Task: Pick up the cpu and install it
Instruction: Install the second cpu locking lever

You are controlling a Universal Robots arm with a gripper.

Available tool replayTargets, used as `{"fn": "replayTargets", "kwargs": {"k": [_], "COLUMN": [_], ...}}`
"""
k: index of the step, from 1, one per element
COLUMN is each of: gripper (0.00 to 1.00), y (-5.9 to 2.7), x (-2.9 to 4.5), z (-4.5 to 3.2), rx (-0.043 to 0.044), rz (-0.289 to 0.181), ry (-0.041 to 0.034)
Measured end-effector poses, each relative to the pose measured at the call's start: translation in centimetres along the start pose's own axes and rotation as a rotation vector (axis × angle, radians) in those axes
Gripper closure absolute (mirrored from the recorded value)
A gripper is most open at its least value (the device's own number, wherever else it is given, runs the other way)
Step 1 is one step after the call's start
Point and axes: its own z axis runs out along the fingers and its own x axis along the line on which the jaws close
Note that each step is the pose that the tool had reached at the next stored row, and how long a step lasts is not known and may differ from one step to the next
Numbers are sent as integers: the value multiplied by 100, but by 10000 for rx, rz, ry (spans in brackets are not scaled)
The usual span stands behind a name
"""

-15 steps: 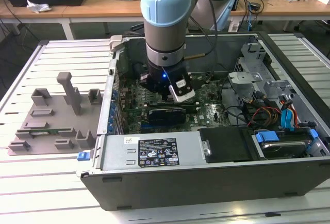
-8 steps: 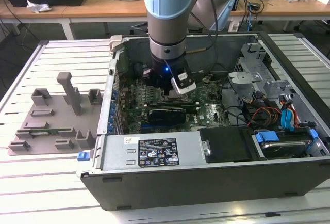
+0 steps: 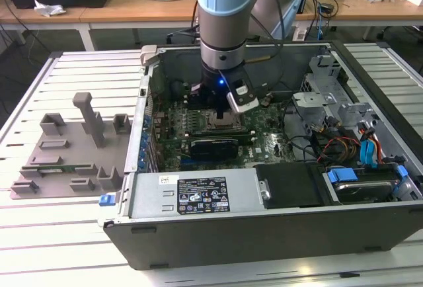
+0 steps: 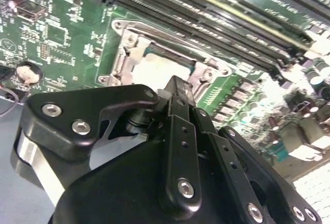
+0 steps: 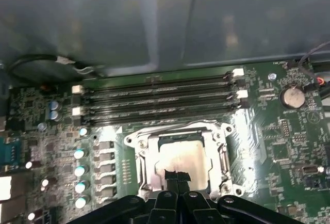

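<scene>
The flat square silver-grey metal cpu lies inside the dark metal-edged socket frame on the green motherboard. The black gripper hangs right over it, fingertips pressed together, apparently gripping nothing.

The cpu is a flat, shiny square, pale silver on top. It lies level inside the square metal frame on the green board (the frame goes all the way around it). In the second wrist view the cpu looks bright and washed out. In the exterior view the cpu sits deep in the open computer case.
</scene>
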Motion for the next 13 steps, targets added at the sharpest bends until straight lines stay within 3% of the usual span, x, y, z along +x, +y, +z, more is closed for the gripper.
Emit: {"fn": "replayTargets", "kwargs": {"k": [6, 10, 13], "gripper": [89, 89, 89], "y": [90, 104, 105], "x": [-86, -99, -100], "z": [15, -25, -28], "rx": [259, 364, 388], "rz": [3, 5, 2], "ry": [-30, -42, -44]}}
